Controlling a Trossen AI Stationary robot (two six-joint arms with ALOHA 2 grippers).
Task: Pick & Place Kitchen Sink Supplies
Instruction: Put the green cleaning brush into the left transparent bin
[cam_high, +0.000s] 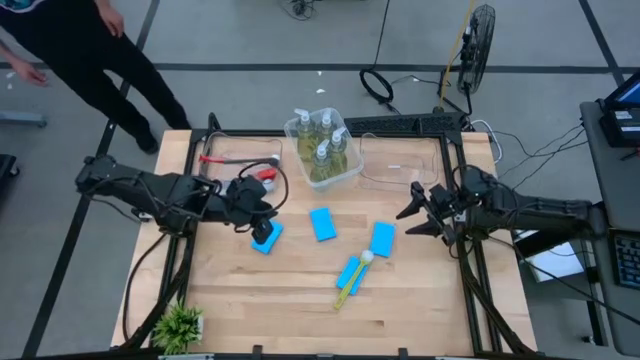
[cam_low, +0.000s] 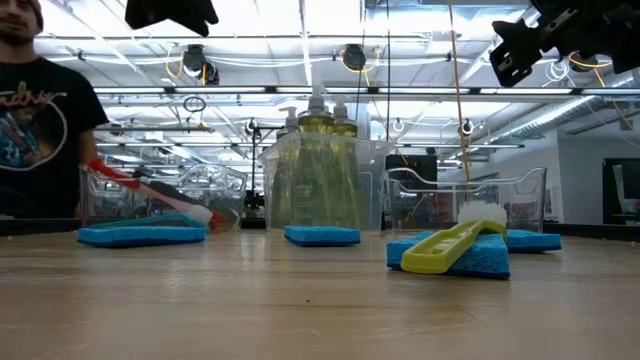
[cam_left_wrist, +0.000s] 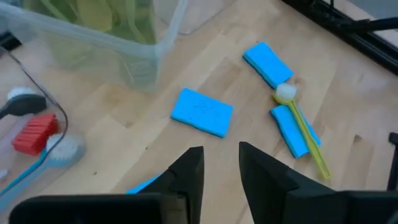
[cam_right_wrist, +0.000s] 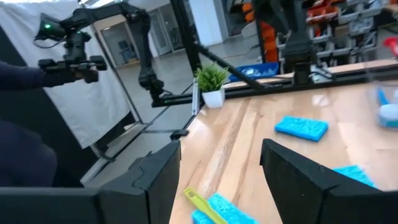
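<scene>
Several flat blue sponges lie on the wooden table: one (cam_high: 267, 238) under my left gripper (cam_high: 262, 226), one in the middle (cam_high: 322, 224), one to the right (cam_high: 382, 238), and one (cam_high: 347, 272) with the yellow-green brush (cam_high: 352, 278) lying across it. The soap bottles (cam_high: 322, 140) stand in a clear bin. Red, blue and black brushes (cam_left_wrist: 37, 134) lie in the left bin. My left gripper (cam_left_wrist: 221, 163) hovers open above the table. My right gripper (cam_high: 415, 212) is raised and open near the table's right edge, also seen in its wrist view (cam_right_wrist: 221, 163).
An empty clear bin (cam_high: 400, 160) sits at the far right of the table. A small green potted plant (cam_high: 180, 325) stands at the near left corner. A person (cam_high: 90, 50) stands beyond the table's far left corner. Bare wood shows along the near edge.
</scene>
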